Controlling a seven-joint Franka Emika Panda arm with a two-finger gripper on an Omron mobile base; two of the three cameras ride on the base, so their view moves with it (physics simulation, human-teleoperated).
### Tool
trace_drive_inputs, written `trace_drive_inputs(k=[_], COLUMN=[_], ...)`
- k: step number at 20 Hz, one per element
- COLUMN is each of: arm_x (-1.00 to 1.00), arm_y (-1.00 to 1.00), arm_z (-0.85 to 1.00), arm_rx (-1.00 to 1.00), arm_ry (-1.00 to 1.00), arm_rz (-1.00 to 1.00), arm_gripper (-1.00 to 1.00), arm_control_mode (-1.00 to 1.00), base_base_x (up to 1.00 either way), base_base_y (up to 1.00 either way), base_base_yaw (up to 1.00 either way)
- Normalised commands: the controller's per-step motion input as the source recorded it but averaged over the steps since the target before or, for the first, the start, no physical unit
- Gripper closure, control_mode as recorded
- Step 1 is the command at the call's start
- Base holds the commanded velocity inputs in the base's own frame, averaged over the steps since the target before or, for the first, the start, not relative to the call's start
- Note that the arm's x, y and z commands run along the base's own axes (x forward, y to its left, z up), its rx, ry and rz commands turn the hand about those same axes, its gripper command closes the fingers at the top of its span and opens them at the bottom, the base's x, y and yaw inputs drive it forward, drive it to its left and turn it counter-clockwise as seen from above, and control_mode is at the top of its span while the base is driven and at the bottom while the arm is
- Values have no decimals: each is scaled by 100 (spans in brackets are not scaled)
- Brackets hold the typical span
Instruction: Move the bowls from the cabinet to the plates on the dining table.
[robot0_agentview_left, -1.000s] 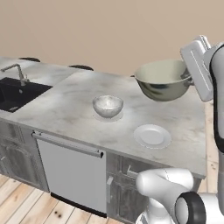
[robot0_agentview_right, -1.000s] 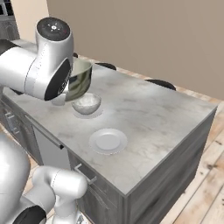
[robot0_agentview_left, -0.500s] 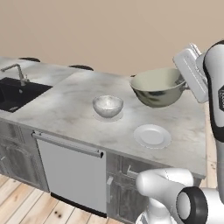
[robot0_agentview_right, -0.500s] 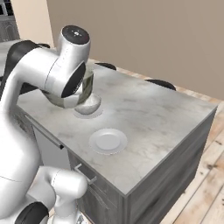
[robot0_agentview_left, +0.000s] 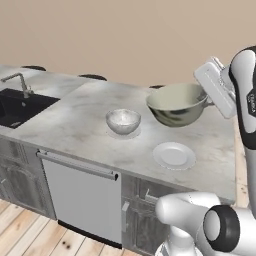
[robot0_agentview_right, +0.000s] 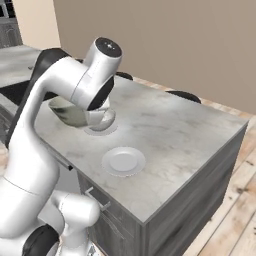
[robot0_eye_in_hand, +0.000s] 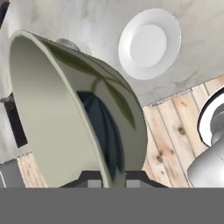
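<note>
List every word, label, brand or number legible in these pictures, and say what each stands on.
None can be read.
A small dark mark runs up the white arm link in the left base view, too small and blurred to read.
The bowls, plates and marble dining table carry no lettering.

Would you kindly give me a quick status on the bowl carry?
Gripper shut on greenish bowl, held above the dining table. Marbled bowl already placed; bare plate waiting. Nothing in the way.
</note>
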Motion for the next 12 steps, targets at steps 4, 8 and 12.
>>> trace_drive_inputs(k=[4,8,12], arm_x=[17,16,13], arm_y=[-4,-7,-15], arm_z=[-23,-22,-18], arm_rx=[0,0,0], arm_ry=[0,0,0], arm_rz=[13,13,11], arm_gripper=[100,100,100], arm_control_mode=[-100,-100,-100], base_base_x=[0,0,0], base_base_y=[0,0,0], base_base_yaw=[0,0,0])
